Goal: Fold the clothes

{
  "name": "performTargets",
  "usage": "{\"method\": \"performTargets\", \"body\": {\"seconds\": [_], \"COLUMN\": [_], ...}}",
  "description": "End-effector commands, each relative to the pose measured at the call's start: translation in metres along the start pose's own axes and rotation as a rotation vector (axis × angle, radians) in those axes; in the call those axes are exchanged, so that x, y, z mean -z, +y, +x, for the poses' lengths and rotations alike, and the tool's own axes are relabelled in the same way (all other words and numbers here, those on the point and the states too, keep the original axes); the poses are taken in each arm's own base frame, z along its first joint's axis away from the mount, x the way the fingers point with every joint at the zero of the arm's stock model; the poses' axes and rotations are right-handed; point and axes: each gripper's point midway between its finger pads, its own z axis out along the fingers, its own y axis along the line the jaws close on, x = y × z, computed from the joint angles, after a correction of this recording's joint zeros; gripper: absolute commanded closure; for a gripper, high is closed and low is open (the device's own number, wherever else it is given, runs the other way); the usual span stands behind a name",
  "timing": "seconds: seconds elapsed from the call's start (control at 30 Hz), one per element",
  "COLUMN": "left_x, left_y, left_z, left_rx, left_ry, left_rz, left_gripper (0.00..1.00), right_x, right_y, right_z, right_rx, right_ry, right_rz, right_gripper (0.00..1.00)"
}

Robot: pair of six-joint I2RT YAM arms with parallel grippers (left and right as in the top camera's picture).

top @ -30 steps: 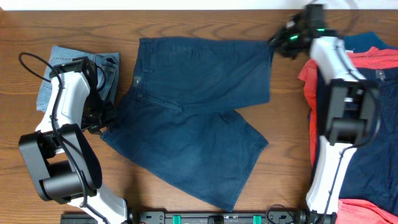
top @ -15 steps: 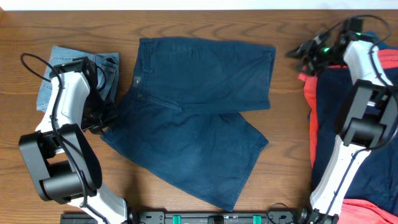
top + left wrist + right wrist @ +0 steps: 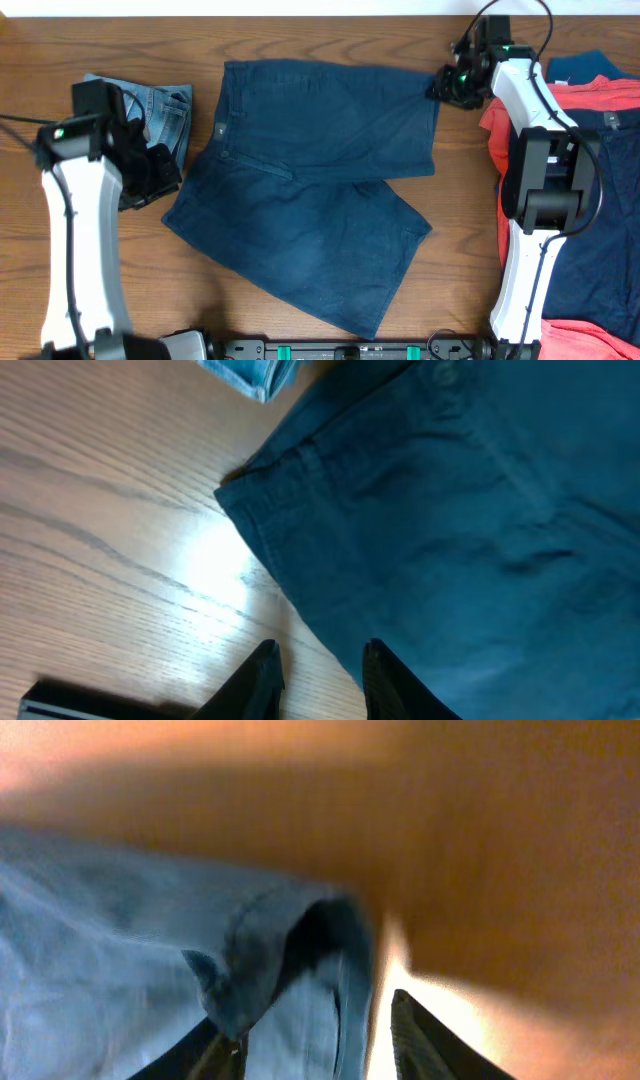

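Note:
Dark navy shorts lie spread flat mid-table, one leg pointing right and the other toward the front right. My left gripper is high above their left edge. In the left wrist view the left gripper is open a little, its fingers above the shorts' edge with bare wood between them. My right gripper is at the far right hem corner. In the right wrist view the right gripper is open, with the shorts' curled hem lying loosely between its fingers.
Folded light-blue denim lies at the far left, just behind my left gripper. A pile of coral-red and navy clothes fills the right edge, under my right arm. The arms' base rail runs along the front edge.
My right gripper swung out to the right, then came back to the shorts' hem corner. My left arm lifted and shifted, its gripper still above the shorts' left edge, fingers slightly wider.

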Motion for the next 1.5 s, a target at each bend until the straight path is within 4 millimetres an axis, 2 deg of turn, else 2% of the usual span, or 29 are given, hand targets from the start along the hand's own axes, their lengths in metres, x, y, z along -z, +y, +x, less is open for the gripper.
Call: {"method": "performTargets", "body": {"seconds": [0.0,0.1,0.27,0.4,0.5,0.6,0.63,0.73,0.77,0.8,0.87,0.93,0.97,1.0,1.03,1.13,1.2,1.33,1.47], "left_x": [0.018,0.027,0.028,0.028,0.028,0.028,0.028,0.028,0.028,0.028,0.028,0.028,0.028,0.028,0.028,0.028,0.028,0.028,0.028], "left_y": [-0.004,-0.005,-0.005,-0.005,-0.005,-0.005,-0.005,-0.005,-0.005,-0.005,-0.005,-0.005,-0.005,-0.005,-0.005,-0.005,-0.005,-0.005,-0.005], "left_z": [0.0,0.0,0.001,-0.001,-0.001,-0.001,-0.001,-0.001,-0.001,-0.001,-0.001,-0.001,-0.001,-0.001,-0.001,-0.001,-0.001,-0.001,-0.001], "left_rx": [-0.016,-0.019,-0.02,-0.02,-0.02,-0.02,-0.02,-0.02,-0.02,-0.02,-0.02,-0.02,-0.02,-0.02,-0.02,-0.02,-0.02,-0.02,-0.02], "left_ry": [-0.059,-0.093,-0.099,-0.104,-0.106,-0.106,-0.106,-0.106,-0.106,-0.106,-0.106,-0.105,-0.105,-0.105,-0.105,-0.106,-0.106,-0.106,-0.106], "left_rz": [0.031,0.039,0.04,0.041,0.042,0.042,0.042,0.042,0.041,0.042,0.041,0.041,0.041,0.041,0.041,0.041,0.041,0.042,0.041], "left_gripper": [0.69,0.65,0.64,0.64,0.64,0.64,0.64,0.64,0.64,0.64,0.64,0.63,0.62,0.59,0.59,0.56,0.56,0.55,0.52], "right_x": [0.007,0.008,0.01,0.011,0.01,0.01,0.01,0.015,0.017,0.019,0.024,0.031,0.036,0.041,0.046,0.06,0.062,0.055,0.046], "right_y": [0.003,0.018,0.036,0.04,0.032,0.025,0.024,0.015,0.012,0.009,0.004,0.001,0.001,0.003,0.006,0.022,0.024,0.004,-0.011], "right_z": [-0.018,-0.029,-0.029,-0.029,-0.034,-0.045,-0.048,-0.067,-0.071,-0.076,-0.082,-0.082,-0.08,-0.077,-0.071,-0.038,-0.007,0.066,0.116], "right_rx": [0.009,0.03,0.078,0.101,0.09,0.066,0.067,0.029,0.012,-0.004,-0.015,-0.025,-0.031,-0.036,-0.043,-0.04,-0.071,-0.126,-0.097], "right_ry": [-0.076,-0.114,-0.111,-0.111,-0.135,-0.179,-0.194,-0.271,-0.288,-0.309,-0.331,-0.324,-0.31,-0.294,-0.264,-0.125,-0.003,0.268,0.42], "right_rz": [0.018,-0.058,-0.161,-0.182,-0.136,-0.09,-0.083,-0.043,-0.035,-0.029,-0.035,-0.052,-0.067,-0.084,-0.109,-0.203,-0.194,0.006,0.194], "right_gripper": [0.48,0.47,0.48,0.51,0.66,0.96,0.99,0.99,0.96,0.82,0.71,0.46,0.37,0.33,0.34,0.43,0.46,0.48,0.46]}}
